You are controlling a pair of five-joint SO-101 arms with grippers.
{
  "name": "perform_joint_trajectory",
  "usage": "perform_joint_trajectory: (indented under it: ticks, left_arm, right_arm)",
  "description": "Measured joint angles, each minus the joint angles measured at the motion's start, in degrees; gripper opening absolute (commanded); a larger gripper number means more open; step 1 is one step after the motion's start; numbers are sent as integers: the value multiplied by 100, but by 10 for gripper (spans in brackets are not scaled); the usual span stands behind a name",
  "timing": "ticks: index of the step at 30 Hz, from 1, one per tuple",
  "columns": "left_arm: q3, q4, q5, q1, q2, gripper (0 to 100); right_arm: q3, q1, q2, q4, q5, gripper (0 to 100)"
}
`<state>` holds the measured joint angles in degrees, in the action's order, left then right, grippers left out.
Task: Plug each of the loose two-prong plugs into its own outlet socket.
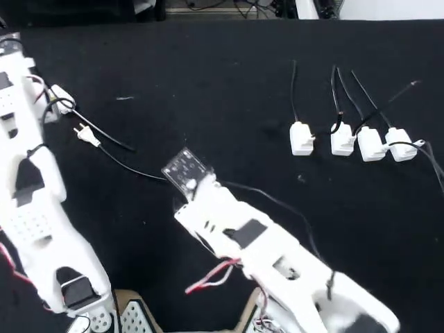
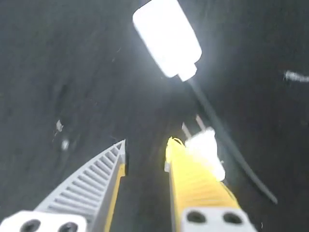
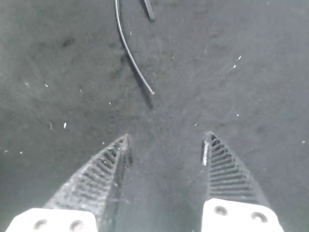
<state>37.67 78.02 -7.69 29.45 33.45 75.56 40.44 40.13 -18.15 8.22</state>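
Because the loose plug lies at nine o'clock, my left gripper hangs open beside it; my right gripper is moving, partly open.

Left arm: was a white moulded shell in chunky segments, with black panels set into its faces.
Left arm wiring: a thin red wire looped out near the base.
Right arm: had the same white shell, with a black rectangular panel on its upper face.
Right arm wiring: red and white wires bunched out of one side.
Left gripper: had one pale grey ribbed finger edged in yellow and one yellow ribbed finger, both on white mounts with round screw holes.
Right gripper: had two dark, ribbed, tapering fingers on white mounts, each with two screw holes.
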Motion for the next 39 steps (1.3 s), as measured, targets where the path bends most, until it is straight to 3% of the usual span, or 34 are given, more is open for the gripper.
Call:
perform_joint_trajectory:
  ticks: [7,13,18,31,33,38,39]
  left_arm:
    - [2066,0,888,-105,1521,149]
    - [3895,9,1565,-105,2716,315]
    - [5187,-35,2101,-105,3692,300]
    - [5011,-1292,2110,-299,4290,299]
    - [4879,-1380,2110,-299,4290,273]
    - [4756,-1495,2110,-70,4281,29]
    - [4730,-1495,2110,9,4290,30]
  right_arm:
    - [149,0,457,35,0,222]
    - [149,0,457,35,0,222]
    - [149,0,457,35,0,222]
    - [149,0,457,35,0,222]
    - [149,0,457,35,0,222]
    - [149,9,457,35,0,222]
    - [149,9,457,35,0,222]
